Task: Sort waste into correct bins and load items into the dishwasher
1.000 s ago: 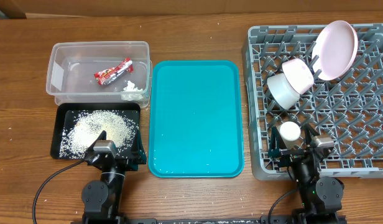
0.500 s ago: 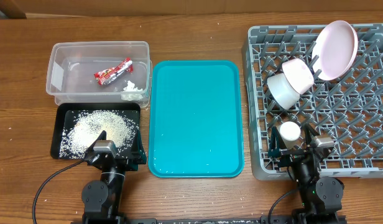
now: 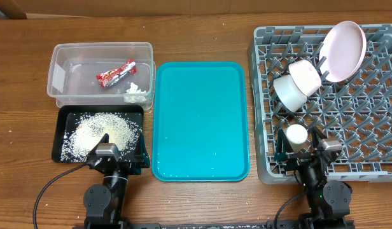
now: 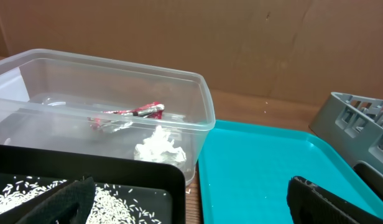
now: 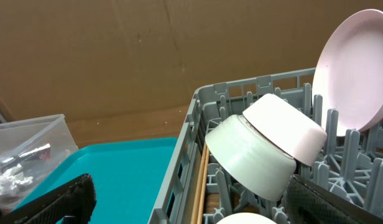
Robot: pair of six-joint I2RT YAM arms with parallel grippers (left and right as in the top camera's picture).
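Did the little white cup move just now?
No. The small white cup sits in the same spot beside the grey dish rack's left wall as before.

Serving tray [image 3: 200,121]: middle of the table [image 3: 202,38]; the landmark.
Tub [image 3: 59,83]: just left of the serving tray, beside its far half.
Wrapper [image 3: 116,72]: in the tub.
Tissue [image 3: 136,89]: in the tub's near corner, closest to the serving tray.
Shallow tray [image 3: 61,149]: left of the serving tray's near half, before the tub.
Rice [image 3: 100,132]: in the shallow tray.
Dish rack [image 3: 374,146]: just right of the serving tray.
Plate [image 3: 343,51]: on edge at the rack's far side.
Bowl [image 3: 289,92]: in the rack, near the serving tray; a second bowl [image 3: 306,76] lies between it and the plate.
Cup [image 3: 296,135]: rack's near part, serving-tray side.
Chopsticks [image 5: 203,180]: along the rack wall nearest the serving tray.
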